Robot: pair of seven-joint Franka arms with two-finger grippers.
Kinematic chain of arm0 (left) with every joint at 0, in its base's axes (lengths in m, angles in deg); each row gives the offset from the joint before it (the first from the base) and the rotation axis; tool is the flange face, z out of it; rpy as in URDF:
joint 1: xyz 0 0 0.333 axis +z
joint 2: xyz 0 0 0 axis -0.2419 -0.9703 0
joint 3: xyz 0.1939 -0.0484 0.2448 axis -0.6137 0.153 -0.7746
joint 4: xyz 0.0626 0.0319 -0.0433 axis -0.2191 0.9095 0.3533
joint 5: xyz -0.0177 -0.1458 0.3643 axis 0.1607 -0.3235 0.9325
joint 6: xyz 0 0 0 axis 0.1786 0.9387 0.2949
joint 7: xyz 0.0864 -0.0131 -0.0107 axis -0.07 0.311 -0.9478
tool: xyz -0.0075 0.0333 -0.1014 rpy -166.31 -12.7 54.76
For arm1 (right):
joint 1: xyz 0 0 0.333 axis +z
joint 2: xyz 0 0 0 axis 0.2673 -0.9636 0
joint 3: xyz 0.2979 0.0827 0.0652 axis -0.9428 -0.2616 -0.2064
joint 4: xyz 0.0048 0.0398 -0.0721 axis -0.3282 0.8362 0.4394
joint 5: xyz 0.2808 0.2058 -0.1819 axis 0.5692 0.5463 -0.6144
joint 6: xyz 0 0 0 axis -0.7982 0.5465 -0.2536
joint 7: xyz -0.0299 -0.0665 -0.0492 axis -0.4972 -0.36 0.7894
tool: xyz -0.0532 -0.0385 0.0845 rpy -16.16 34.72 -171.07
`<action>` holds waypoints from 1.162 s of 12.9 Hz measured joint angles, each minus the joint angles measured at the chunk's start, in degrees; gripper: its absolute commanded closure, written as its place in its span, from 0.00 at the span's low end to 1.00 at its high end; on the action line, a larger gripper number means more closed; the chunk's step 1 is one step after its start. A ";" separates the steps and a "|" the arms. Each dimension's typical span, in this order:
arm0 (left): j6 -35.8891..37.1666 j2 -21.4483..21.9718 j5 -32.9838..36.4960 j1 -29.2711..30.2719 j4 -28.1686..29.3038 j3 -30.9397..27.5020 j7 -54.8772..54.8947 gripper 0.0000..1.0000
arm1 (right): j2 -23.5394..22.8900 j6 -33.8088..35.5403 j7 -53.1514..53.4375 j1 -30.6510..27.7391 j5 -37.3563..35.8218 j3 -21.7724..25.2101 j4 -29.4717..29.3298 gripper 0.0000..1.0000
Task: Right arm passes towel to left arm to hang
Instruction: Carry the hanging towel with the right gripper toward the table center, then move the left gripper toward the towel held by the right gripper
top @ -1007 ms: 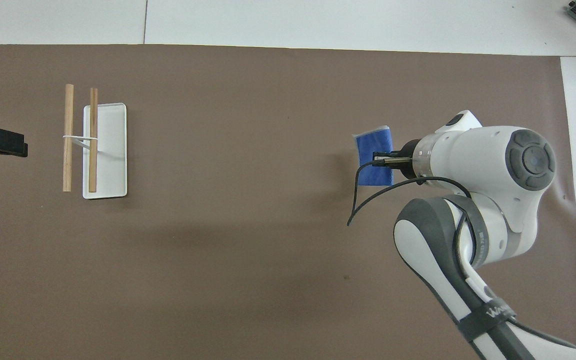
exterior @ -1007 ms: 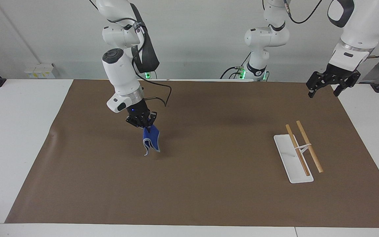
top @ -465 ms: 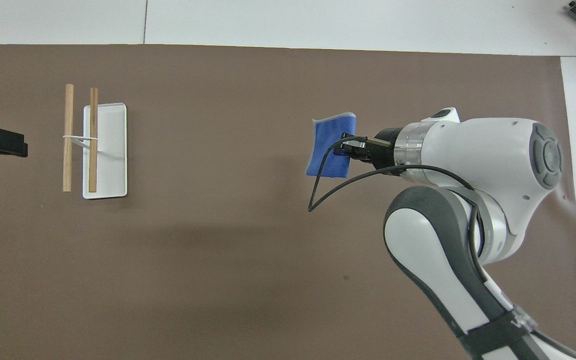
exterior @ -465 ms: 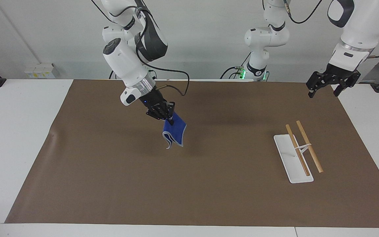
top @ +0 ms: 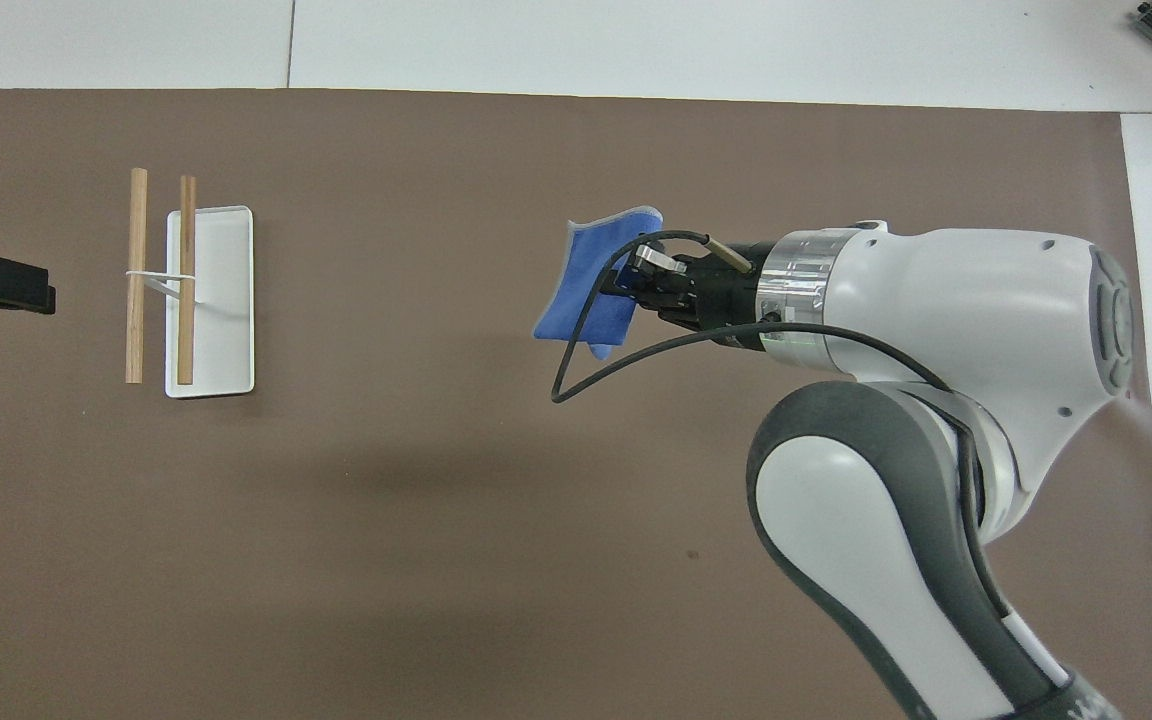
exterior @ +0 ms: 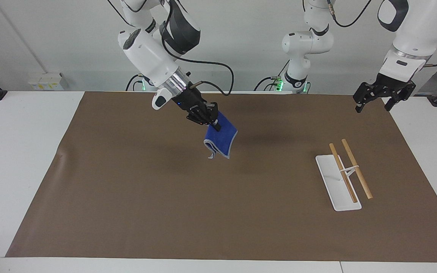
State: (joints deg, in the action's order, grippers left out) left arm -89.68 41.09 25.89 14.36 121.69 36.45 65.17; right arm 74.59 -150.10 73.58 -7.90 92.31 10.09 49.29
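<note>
The towel (exterior: 221,139) is held up in the air by the right claw (exterior: 214,127), whose fingers are clamped on the middle of one edge, so that the rest of the cloth hangs free below the grip, clear of the brown mat (exterior: 218,212) that covers the counter (exterior: 13,151). It is carried over the middle of the mat, well apart from the rack (exterior: 340,182) at the left arm's end. A mid-edge grip of this kind appears to be chosen so that most of the cloth's edge is left bare for a second claw to take. The right arm is angled toward the left arm's end, which is judged to suit a handover in mid-air.

The left claw (exterior: 374,103) is kept raised over the mat's edge near its own base, with its fingers spread apart and nothing between them; it waits, seemingly ready to receive.

The rack is set flat on a white base, and its two wooden rods (exterior: 349,172) are borne side by side above it on a thin white support, with a gap between them. The rods are placed within the left arm's reach, which is presumably why the hanging is given to that arm. Nothing is yet draped over them.
</note>
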 measured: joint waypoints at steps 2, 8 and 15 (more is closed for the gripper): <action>0.00 0.00 0.00 0.00 0.00 0.00 0.00 0.00 | -0.03 -0.08 5.06 1.24 0.03 -0.25 -1.27 1.00; -0.01 0.03 -0.17 -0.10 0.31 0.36 -4.04 0.00 | -0.52 -0.11 7.53 1.76 2.67 -0.15 -2.62 1.00; -8.25 2.50 -4.51 -6.63 7.90 0.88 -30.62 0.00 | -0.79 -0.03 7.53 1.52 2.69 -0.08 -2.91 1.00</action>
State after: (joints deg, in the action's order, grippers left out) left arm -97.93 43.59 21.38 7.74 129.58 37.33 34.55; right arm 73.80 -150.13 81.10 -6.37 95.00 10.00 46.38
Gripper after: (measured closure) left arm 0.000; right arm 0.952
